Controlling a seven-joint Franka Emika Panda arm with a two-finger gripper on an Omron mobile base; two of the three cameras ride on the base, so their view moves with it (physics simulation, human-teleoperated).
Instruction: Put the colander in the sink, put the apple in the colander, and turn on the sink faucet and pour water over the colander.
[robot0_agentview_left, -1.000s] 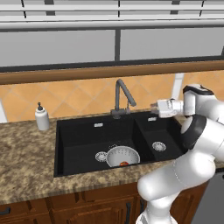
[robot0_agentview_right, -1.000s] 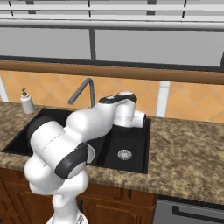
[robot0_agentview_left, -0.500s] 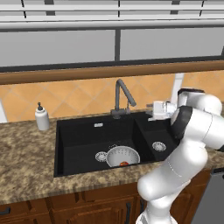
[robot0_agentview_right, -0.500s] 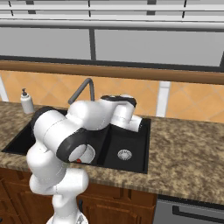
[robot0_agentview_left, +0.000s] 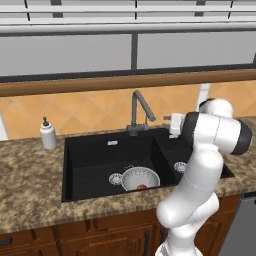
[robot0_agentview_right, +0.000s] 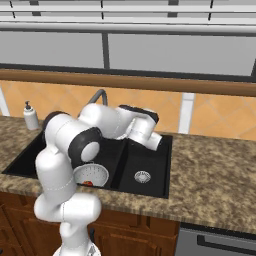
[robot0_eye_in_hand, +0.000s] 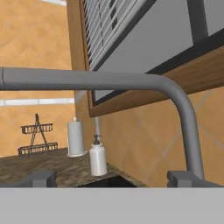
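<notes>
The silvery colander (robot0_agentview_left: 140, 178) sits in the large basin of the black sink (robot0_agentview_left: 92, 155), beside its drain. The red apple (robot0_agentview_left: 142, 187) lies inside it, and from the right base view the colander (robot0_agentview_right: 91, 174) and apple (robot0_agentview_right: 88, 183) show past my arm. The dark-grey faucet (robot0_agentview_left: 137, 111) stands behind the basins' divider. My gripper (robot0_agentview_left: 168, 123) hangs just right of the faucet, at about its base height, pointing at it. In the hand view the faucet (robot0_eye_in_hand: 100, 81) crosses close in front and bends down at the right. The fingertips (robot0_eye_in_hand: 42, 178) stand wide apart, so the gripper (robot0_eye_in_hand: 113, 180) is open and holds nothing.
A white soap bottle (robot0_agentview_left: 48, 135) stands on the granite counter (robot0_agentview_left: 30, 180) left of the sink. The smaller right basin has a silver drain (robot0_agentview_right: 142, 176). Beyond the faucet, the hand view takes in the soap bottle (robot0_eye_in_hand: 98, 157), a paper towel roll (robot0_eye_in_hand: 75, 137) and a wire rack (robot0_eye_in_hand: 38, 140).
My hand has moved left, closer to the faucet, and the elbow has swung with it. The colander and apple have stayed put.
</notes>
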